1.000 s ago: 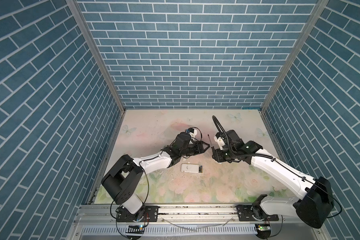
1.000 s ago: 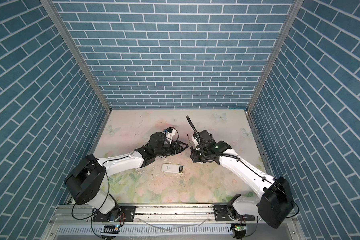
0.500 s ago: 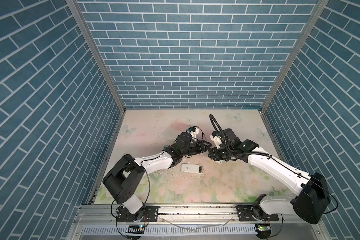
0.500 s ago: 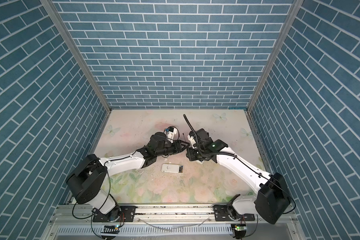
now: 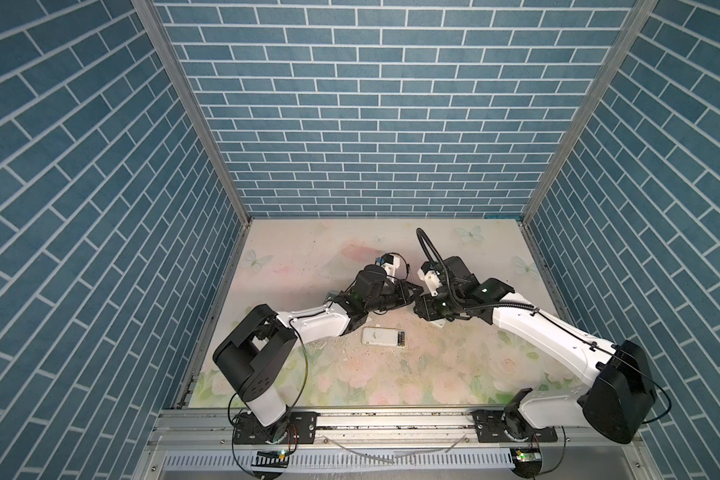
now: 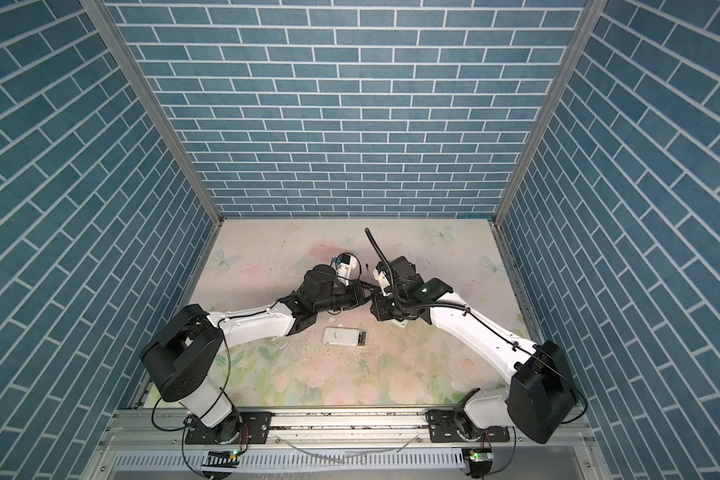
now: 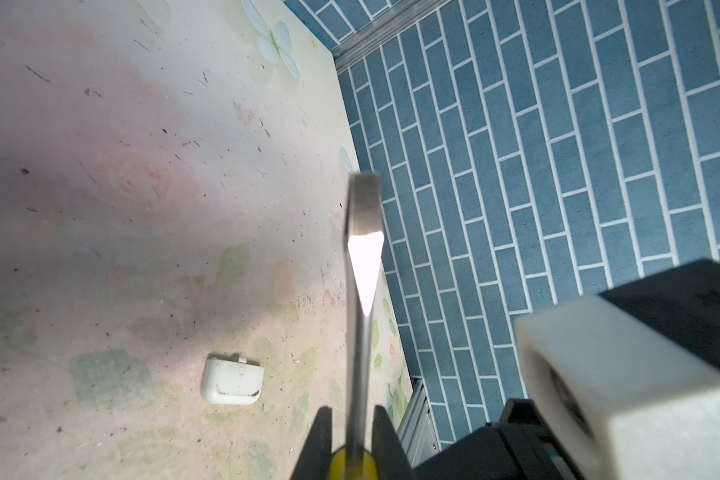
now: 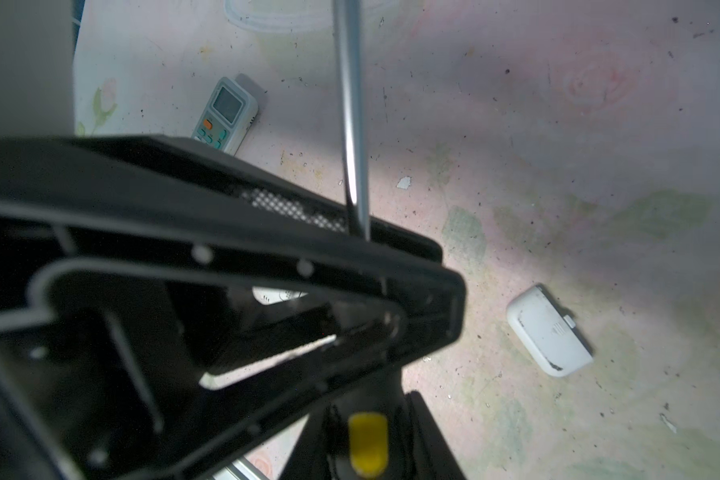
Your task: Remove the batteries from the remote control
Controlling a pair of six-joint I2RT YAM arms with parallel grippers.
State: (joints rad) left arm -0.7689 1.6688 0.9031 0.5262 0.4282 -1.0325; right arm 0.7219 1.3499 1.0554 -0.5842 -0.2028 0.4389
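One screwdriver [image 7: 362, 291]: right gripper [image 8: 368, 401] is clamping its yellow handle, left gripper [image 7: 352, 415] is pinching its shaft. Two remotes: white remote [image 5: 381, 336] is lying face down mid-table, screen remote [image 8: 225, 112] face up. One cover plate [image 7: 231, 382] is lying loose. The batteries [image 5: 400, 337] are apparently sitting in the white remote's open end, uncountable.

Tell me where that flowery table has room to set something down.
Free on the table: the back strip under the rear wall, and the front strip between white remote and rail. Crowded: the middle, where left gripper and right gripper meet on the screwdriver.
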